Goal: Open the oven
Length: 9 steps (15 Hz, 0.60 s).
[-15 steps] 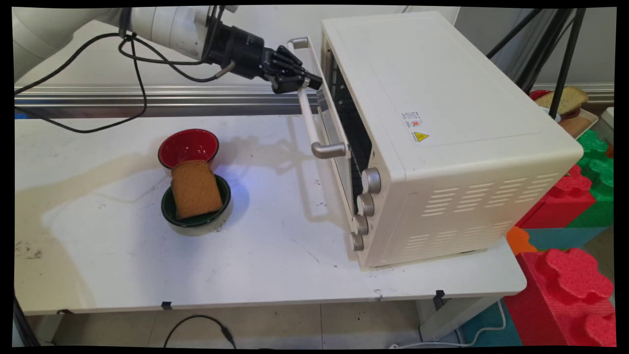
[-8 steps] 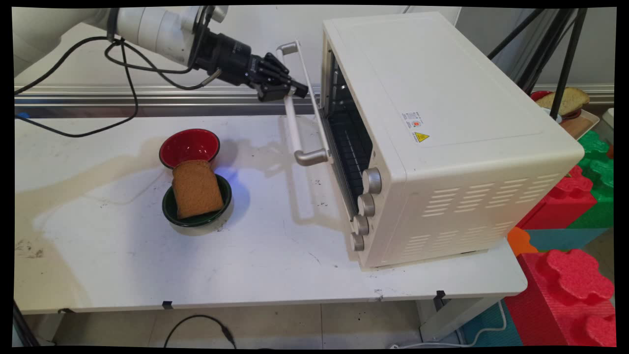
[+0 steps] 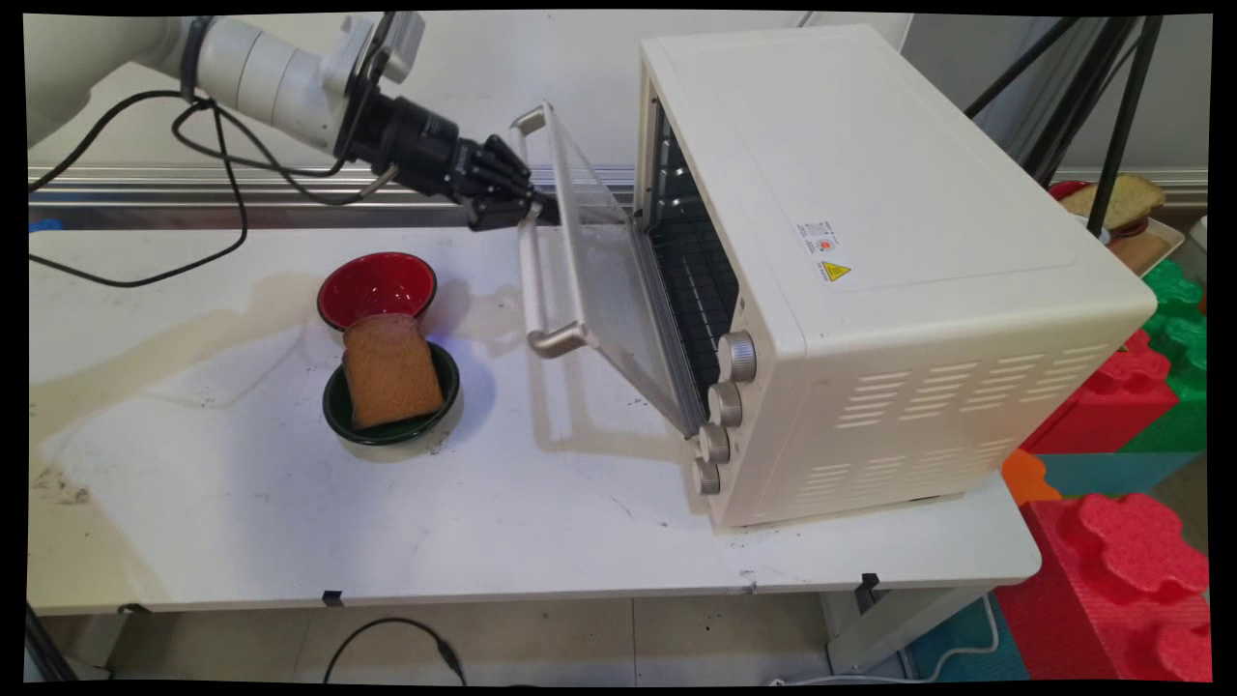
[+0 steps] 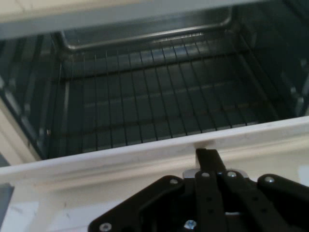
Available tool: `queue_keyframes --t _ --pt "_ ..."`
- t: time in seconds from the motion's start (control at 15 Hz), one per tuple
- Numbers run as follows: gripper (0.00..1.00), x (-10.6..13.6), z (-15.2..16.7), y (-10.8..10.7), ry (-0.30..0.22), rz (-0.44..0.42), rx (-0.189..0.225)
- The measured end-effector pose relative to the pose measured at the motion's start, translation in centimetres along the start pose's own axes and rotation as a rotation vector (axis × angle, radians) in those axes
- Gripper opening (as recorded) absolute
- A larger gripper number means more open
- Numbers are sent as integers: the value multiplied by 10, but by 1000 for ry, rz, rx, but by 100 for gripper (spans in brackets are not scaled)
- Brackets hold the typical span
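Black two-finger gripper (image 3: 534, 208) gripping white bar handle (image 3: 532, 274) of cream toaster oven (image 3: 870, 242), fingers clamped together on it. Glass door (image 3: 609, 280) hanging half open. Oven sitting at desk's right edge. Wire rack (image 4: 159, 106) showing inside.

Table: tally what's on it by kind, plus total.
Toaster oven: 1, door held by the end effector
Bowls: 2, red bowl and green bowl
Bread slice: 1, in the green bowl
Total: 4
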Motion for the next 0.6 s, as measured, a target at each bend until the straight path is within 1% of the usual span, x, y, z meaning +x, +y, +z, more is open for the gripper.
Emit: queue_keyframes --t 0.2,0.4,0.6 --pt "0 -18 -6 4 -33 -3 -9" --pt "0 -30 -7 5 -62 2 -26" --pt "0 -45 -14 8 -89 -2 -30"
